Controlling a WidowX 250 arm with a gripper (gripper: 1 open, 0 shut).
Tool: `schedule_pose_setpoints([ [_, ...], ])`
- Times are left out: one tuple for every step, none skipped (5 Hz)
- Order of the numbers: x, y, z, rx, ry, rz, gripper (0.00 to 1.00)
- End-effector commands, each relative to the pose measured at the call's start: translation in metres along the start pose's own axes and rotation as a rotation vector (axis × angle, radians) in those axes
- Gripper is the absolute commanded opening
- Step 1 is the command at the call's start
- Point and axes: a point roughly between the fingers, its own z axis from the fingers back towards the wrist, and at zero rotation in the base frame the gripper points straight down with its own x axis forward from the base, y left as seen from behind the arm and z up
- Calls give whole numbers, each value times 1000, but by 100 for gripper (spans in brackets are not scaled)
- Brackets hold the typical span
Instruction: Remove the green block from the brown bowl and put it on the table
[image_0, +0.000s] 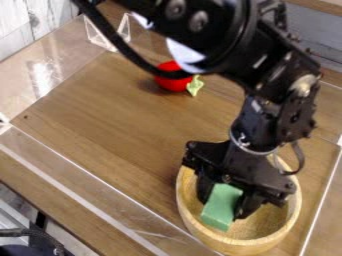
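Observation:
The green block (222, 206) is inside the brown bowl (201, 233) at the lower right of the wooden table (107, 130). My black gripper (225, 211) points straight down into the bowl, with one finger on each side of the block, shut on it. The block looks tilted and sits a little above the bowl's floor, still inside the rim. The fingers and wrist hide the back of the bowl's inside.
A red object (170, 76) with a small green piece (195, 87) beside it lies at the back of the table. Clear plastic walls (80, 205) run along the table's edges. Bare wood stretches left of the bowl.

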Motion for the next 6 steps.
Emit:
schedule_pose_setpoints([
  [6,-8,17,-47,-49,17,0],
  [5,-10,19,-53,-50,28,0],
  [4,-10,21,-54,-52,39,0],
  [3,-11,21,-58,-51,45,0],
  [2,-12,21,-62,-52,50,0],
  [1,-13,21,-66,-52,55,0],
])
